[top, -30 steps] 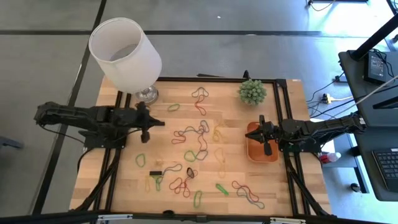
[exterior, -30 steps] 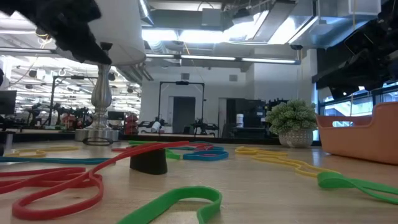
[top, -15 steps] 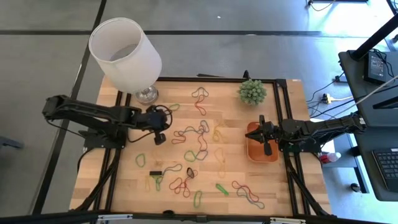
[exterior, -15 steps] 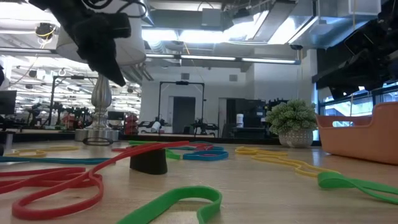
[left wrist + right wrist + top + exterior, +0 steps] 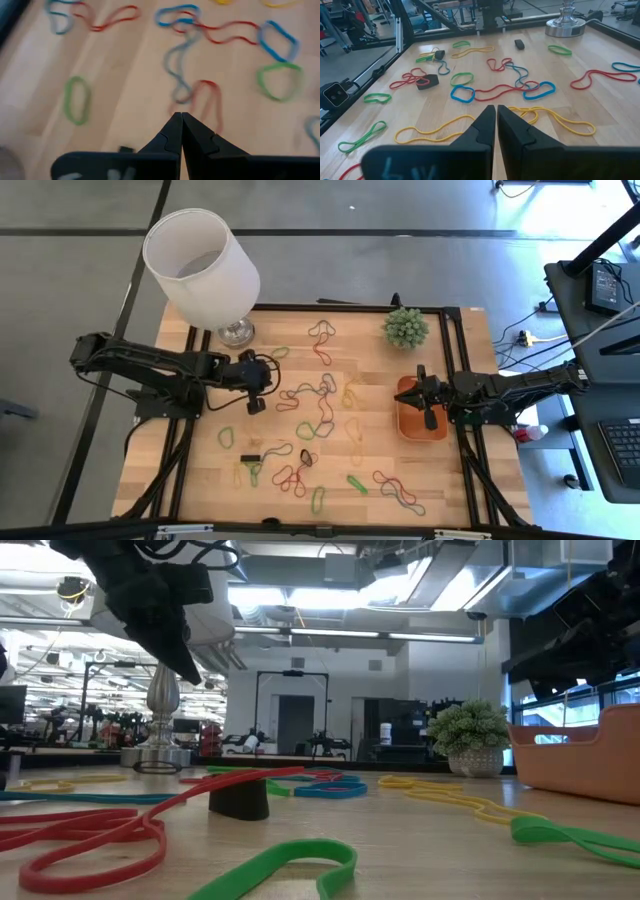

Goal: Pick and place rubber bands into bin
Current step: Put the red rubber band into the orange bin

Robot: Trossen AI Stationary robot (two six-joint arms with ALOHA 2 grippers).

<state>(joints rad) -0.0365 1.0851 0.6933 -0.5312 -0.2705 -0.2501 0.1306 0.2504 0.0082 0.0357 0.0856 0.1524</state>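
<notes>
Left gripper (image 5: 256,402), jaws shut and empty, hovers nine o'clock of tangled rubber bands (image 5: 318,395), apparently approaching; right gripper (image 5: 431,418) closed, empty, parked over bin (image 5: 407,426).

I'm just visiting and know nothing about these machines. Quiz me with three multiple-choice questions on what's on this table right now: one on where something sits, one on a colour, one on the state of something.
1. Where does the right gripper hang?
A. Over the orange bin
B. Over the lamp base
C. Beside the table's near left corner

2. What colour is the lampshade?
A. Orange
B. White
C. Green

3. How do the left gripper's fingers stand?
A. Spread wide
B. Shut on a rubber band
C. Shut, holding nothing

Answers:
1. A: the high view shows the right arm's tip above the bin at the table's right side.
2. B: the shade is plainly white from above.
3. C: in the left wrist view the two fingers meet at their tips above the rubber bands with nothing between them.
</notes>
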